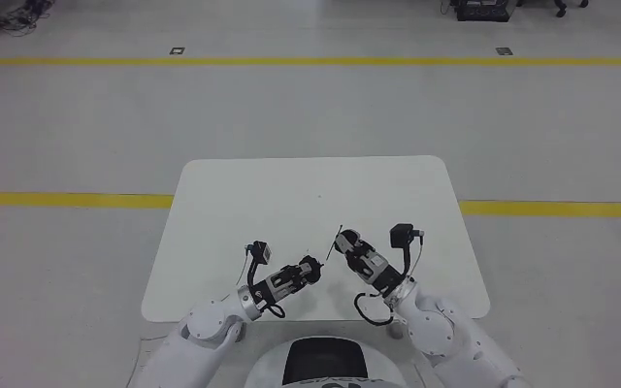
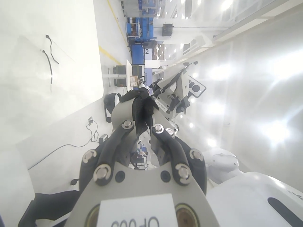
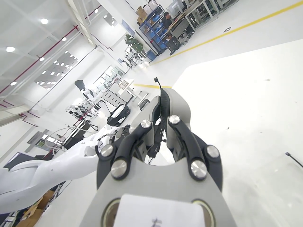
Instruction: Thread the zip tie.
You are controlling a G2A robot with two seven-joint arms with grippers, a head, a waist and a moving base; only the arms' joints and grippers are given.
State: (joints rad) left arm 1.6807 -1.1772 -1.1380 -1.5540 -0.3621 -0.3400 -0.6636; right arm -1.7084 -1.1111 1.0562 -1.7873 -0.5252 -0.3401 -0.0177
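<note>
The right gripper (image 3: 159, 102) is clenched on the zip tie (image 3: 158, 82). The strap runs up between its fingertips, and the small square head stands clear just beyond them. From above, this tie shows as a thin dark line slanting out of the gripper, held up over the near part of the tabletop (image 1: 291, 194).

The left gripper (image 2: 141, 100) is just beside it, tip turned toward tip, with a small gap between them. Its fingers are pressed together. I cannot tell whether the tail of the tie is pinched in them or whether they are shut on nothing.

No closed loop shows anywhere, and nothing is seen passing through the head. I judge that the tie has been picked up and presented, while the threading itself is not yet done. The tail has yet to be led to the head, pushed through the slot and drawn in.

Farther out, the first spare zip tie (image 2: 51, 50) and the second spare zip tie (image 2: 50, 69) lie loose on the tabletop, close together, both unthreaded. The right wrist view also shows a lying tie (image 3: 293, 159); whether it is one of those two I cannot tell.

The count is two grippers, one zip tie in hand, at least two spares lying flat, and one tabletop.
</note>
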